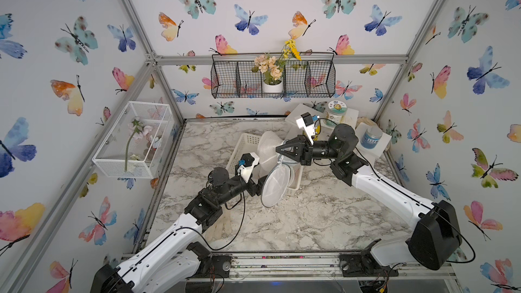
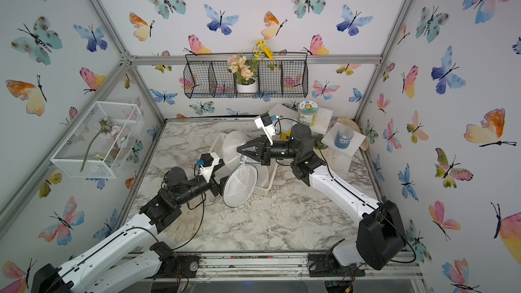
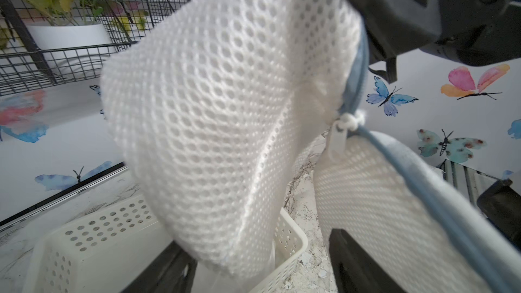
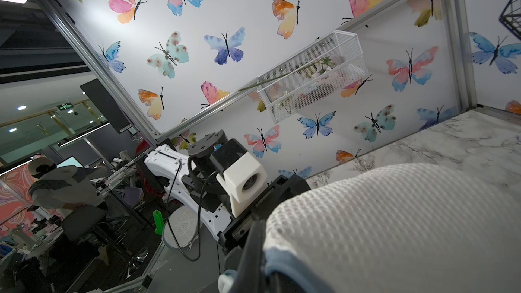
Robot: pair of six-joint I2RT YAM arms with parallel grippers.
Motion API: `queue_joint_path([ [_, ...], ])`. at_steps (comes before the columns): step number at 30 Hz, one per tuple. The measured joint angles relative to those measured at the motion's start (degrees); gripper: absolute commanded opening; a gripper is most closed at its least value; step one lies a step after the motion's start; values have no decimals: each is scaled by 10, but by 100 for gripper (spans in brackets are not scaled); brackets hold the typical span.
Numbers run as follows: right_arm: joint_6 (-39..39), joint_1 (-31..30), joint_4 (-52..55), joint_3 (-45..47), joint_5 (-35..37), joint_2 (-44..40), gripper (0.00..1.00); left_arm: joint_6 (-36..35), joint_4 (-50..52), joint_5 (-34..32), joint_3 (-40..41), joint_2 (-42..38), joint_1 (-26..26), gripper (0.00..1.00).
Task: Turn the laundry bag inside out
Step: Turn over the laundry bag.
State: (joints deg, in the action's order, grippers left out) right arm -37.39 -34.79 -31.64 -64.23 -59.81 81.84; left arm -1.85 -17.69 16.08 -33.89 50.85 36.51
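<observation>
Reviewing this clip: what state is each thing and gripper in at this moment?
white basket: upright on the table.
laundry bag: lifted above the white basket, zipper partly open, round panel hanging down.
right gripper: shut on the laundry bag's blue rim.
left gripper: open, jaws apart at the round panel's edge.
tall jar: upright, lid on.

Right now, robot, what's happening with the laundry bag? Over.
Left fingers open. Right fingers shut on laundry bag, at its blue rim. Bag hangs over white basket.
</observation>
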Motion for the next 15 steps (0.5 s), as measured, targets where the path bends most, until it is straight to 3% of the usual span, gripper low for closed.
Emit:
queue_joint_path([
  [4,-12,0,-19,8,-1,-1,2,0,-38,-22,5,0,0,70],
  [8,-21,0,-28,13,-3,0,2,0,-72,-27,8,9,0,53],
  [15,-29,0,-37,17,0,-2,2,-8,-103,-38,9,29,0,8],
])
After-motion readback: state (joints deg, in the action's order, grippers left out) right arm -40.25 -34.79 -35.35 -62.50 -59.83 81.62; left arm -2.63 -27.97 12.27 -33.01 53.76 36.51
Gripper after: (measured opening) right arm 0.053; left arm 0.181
